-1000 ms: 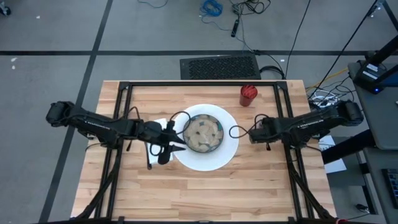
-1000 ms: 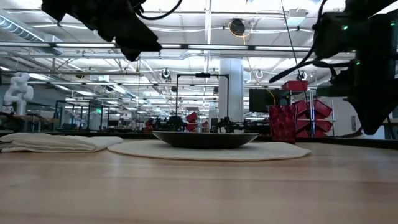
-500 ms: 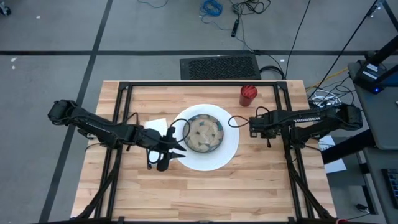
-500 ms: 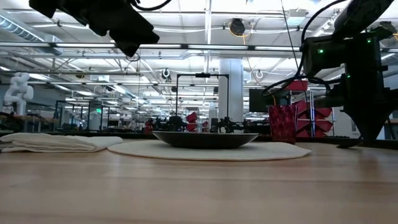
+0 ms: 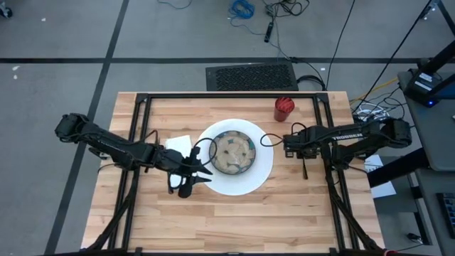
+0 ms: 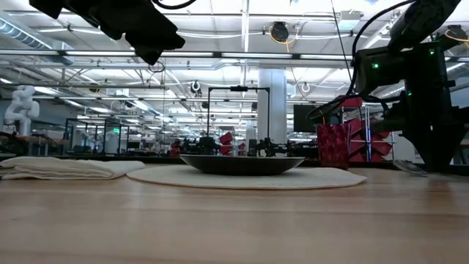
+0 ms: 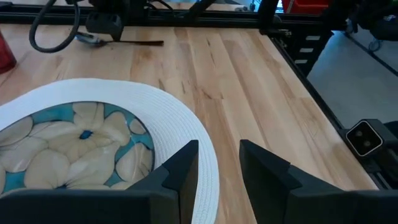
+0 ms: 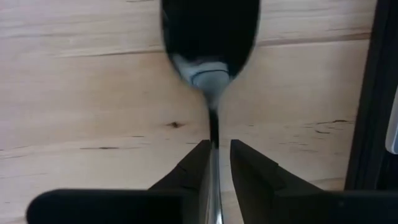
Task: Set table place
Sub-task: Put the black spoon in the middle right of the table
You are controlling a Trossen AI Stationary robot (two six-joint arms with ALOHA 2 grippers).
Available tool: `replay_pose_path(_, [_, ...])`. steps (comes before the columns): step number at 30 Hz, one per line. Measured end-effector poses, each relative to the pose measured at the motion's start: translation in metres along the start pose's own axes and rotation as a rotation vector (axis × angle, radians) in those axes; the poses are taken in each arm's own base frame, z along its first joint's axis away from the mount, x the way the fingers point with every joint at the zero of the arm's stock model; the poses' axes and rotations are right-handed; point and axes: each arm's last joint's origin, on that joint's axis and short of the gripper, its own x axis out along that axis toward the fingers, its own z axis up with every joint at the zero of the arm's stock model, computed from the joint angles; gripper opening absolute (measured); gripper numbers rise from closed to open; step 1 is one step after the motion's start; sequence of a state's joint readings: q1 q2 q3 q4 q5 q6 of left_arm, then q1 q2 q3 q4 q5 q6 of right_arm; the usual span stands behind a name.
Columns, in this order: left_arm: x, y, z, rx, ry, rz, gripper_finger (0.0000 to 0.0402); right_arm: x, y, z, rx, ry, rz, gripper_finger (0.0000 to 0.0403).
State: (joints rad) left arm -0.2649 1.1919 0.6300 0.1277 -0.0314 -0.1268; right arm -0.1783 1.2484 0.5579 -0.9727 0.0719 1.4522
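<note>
From table height, the light wood table (image 6: 234, 224) runs away toward a wide, bright hall. In the middle lies a flat, pale round mat (image 6: 249, 177) with a shallow dark bowl (image 6: 242, 164) sitting on it. To the left rests a folded white cloth (image 6: 62, 168), just beside the mat's edge. A red ribbed cup (image 6: 333, 146) stands behind the mat on the right. One dark arm (image 6: 121, 22) hangs high at upper left, well above the cloth; another dark arm (image 6: 421, 88) comes down at the far right, close to the tabletop.
</note>
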Motion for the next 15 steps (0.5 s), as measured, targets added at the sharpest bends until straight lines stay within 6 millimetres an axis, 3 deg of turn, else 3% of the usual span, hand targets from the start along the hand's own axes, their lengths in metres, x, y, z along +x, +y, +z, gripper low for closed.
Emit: replay_pose_path(15, [0.0000,-0.0012,-0.0002,0.002,0.002,-0.004,0.0102,0.0024,0.0060,0.0027,-0.014,-0.037,0.030,0.0045])
